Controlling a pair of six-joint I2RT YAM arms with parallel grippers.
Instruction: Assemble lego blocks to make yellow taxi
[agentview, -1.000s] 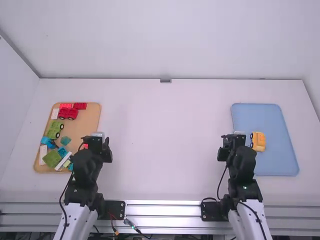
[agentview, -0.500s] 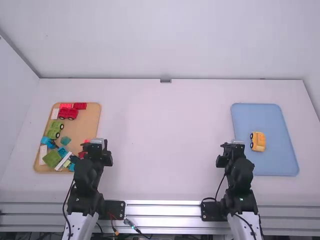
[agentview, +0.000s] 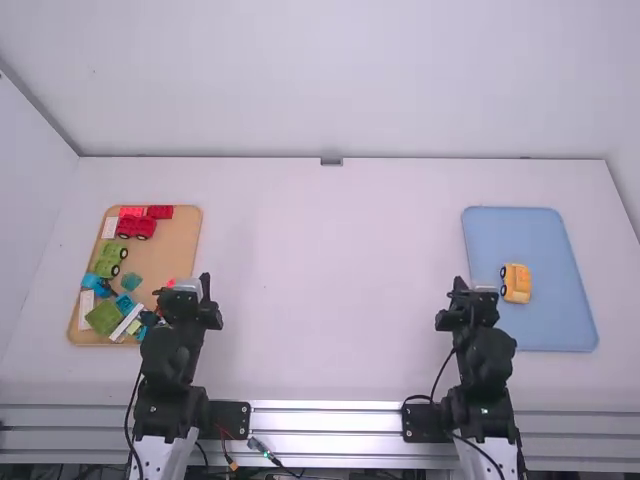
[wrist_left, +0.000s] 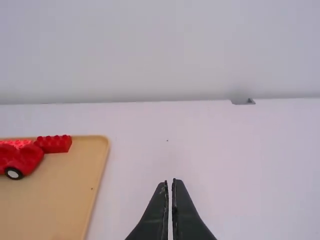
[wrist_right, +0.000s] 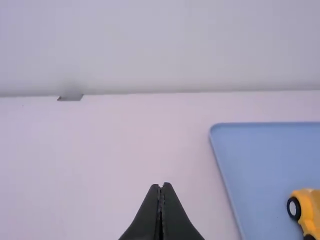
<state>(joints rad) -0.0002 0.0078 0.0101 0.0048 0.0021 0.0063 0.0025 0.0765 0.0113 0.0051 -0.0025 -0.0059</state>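
A yellow taxi (agentview: 516, 283) with dark wheels rests on the blue tray (agentview: 545, 240); the right wrist view shows part of the yellow taxi (wrist_right: 309, 210) too. My left gripper (agentview: 182, 287) is drawn back near its base, over the near right edge of the tan tray (agentview: 185, 232). Its fingers meet in the left wrist view, where the left gripper (wrist_left: 170, 182) holds nothing. Left of the blue tray stands my right gripper (agentview: 474, 285), apart from the taxi. Seen from its wrist, the right gripper (wrist_right: 161, 186) is shut with nothing between its fingers.
The tan tray holds red blocks (agentview: 137, 227), green wheeled pieces (agentview: 108, 260), blue pieces (agentview: 125, 304) and a green block (agentview: 103, 317). White table surface (agentview: 330, 280) lies between the two trays. A wall rises behind the table's far edge.
Both arms have risen slightly. The taxi and the trays have not moved.
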